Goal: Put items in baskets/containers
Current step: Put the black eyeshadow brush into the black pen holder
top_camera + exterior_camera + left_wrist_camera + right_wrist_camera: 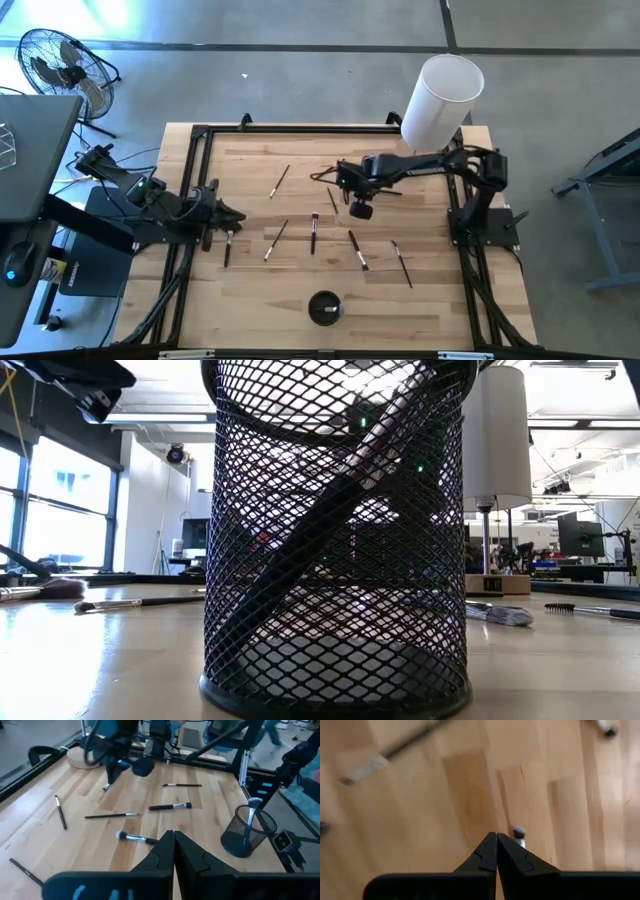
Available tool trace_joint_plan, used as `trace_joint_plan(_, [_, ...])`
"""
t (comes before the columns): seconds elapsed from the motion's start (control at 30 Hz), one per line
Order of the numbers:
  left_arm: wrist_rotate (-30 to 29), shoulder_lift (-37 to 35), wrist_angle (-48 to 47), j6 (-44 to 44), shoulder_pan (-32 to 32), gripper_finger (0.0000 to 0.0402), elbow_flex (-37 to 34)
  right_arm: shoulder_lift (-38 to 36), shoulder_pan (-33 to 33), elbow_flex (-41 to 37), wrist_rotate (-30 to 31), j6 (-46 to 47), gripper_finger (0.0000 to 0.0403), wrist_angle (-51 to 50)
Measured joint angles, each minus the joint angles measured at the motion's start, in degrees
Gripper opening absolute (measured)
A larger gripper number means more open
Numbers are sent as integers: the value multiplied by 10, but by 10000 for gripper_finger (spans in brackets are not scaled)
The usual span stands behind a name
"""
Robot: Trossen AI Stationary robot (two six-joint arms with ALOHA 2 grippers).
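Observation:
Several thin makeup brushes lie flat on the wooden table (pixel 300 290), among them brush (pixel 314 232), brush (pixel 357 250), brush (pixel 402 263) and brush (pixel 280 180). The black mesh cup (pixel 323 307) stands at the near edge. One brush (pixel 340 490) leans inside the cup (pixel 335 540) with its head above the rim. My right gripper (pixel 496 836) hangs over the table's middle (pixel 338 195), shut and empty. My left gripper (pixel 174 837) waits shut near the left edge (pixel 235 215), with a brush (pixel 135 838) lying just beyond it. My right gripper is shut above a thin brush, coming at it from above with the fingers pointing down. One end of the brush (pixel 519 833) shows past the fingertips, beside one finger. The fingers hide part of the handle. In the left wrist view a pale end (pixel 106 786) shows below the gripper.
A tall white cylinder (pixel 440 100) stands at the table's far right corner, behind the right arm. A black frame (pixel 200 135) runs along the table's edges. Bare boards lie on either side of the cup. A fan (pixel 60 65) and a laptop (pixel 30 150) stand off the table at left.

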Motion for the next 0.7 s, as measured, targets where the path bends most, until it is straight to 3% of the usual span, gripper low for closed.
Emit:
trace_joint_plan(0.2, [7,0,0,5,0,0,0,7,-39,-1,-4,0,63,-13])
trace_joint_plan(0.33, [7,0,0,22,0,0,0,14,-50,-1,-24,-64,101,-7])
trace_joint_plan(0.47, [7,0,0,36,0,0,0,33,-50,-1,-43,-140,106,-8])
trace_joint_plan(0.7, [7,0,-2,58,0,0,0,50,-80,-1,-42,-126,103,-3])
